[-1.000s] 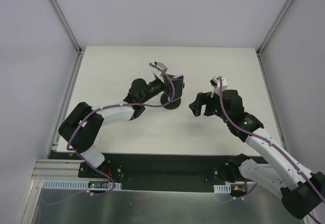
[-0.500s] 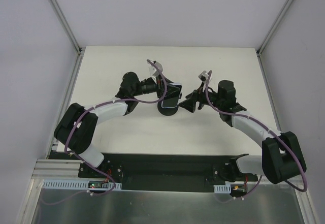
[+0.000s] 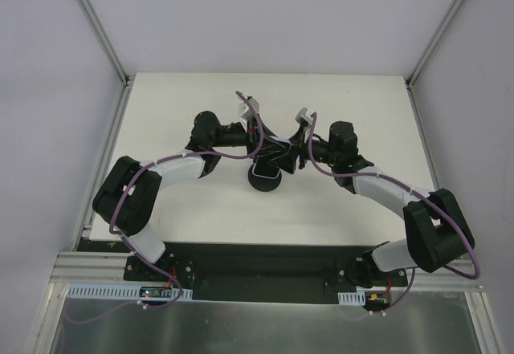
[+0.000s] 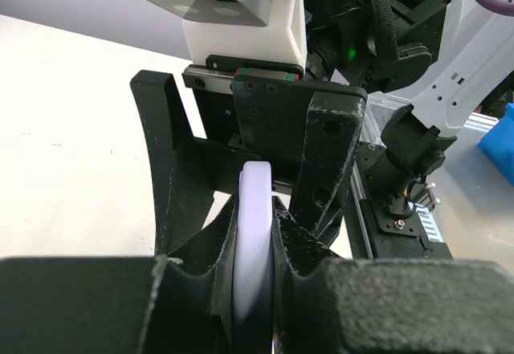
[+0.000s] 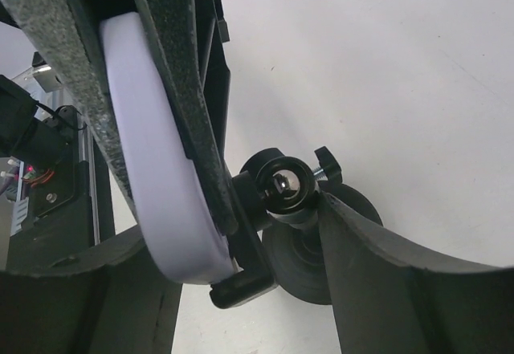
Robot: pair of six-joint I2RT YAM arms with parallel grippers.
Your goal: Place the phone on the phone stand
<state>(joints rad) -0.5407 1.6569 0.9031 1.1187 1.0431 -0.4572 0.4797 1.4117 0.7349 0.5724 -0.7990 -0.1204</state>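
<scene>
- Centre of the overhead frame: two arms meet nose to nose over the phone stand (image 3: 265, 181), whose round base sits on the white table (image 3: 353, 113).
- The left gripper (image 3: 267, 150) is clamped on the phone (image 5: 152, 169), holding it edge-on and off the table, its pale rim showing between the fingers in the left wrist view.
- The right gripper (image 3: 299, 156) faces it with jaws apart, one finger on each side of the phone; its right-hand finger is plainly clear of the phone.
- In the right wrist view the phone's lower end hangs just beside the stand's bracket and ball joint (image 5: 281, 184); whether the two touch cannot be made out.
- Step in hand, by appearance: seating the phone on the stand, with the second arm brought in to steady or guide it.
- The next move likely calls for a small, slow lowering so the phone's lower edge drops into the bracket lip, and for the stand not to tip before either arm lets go.
</scene>
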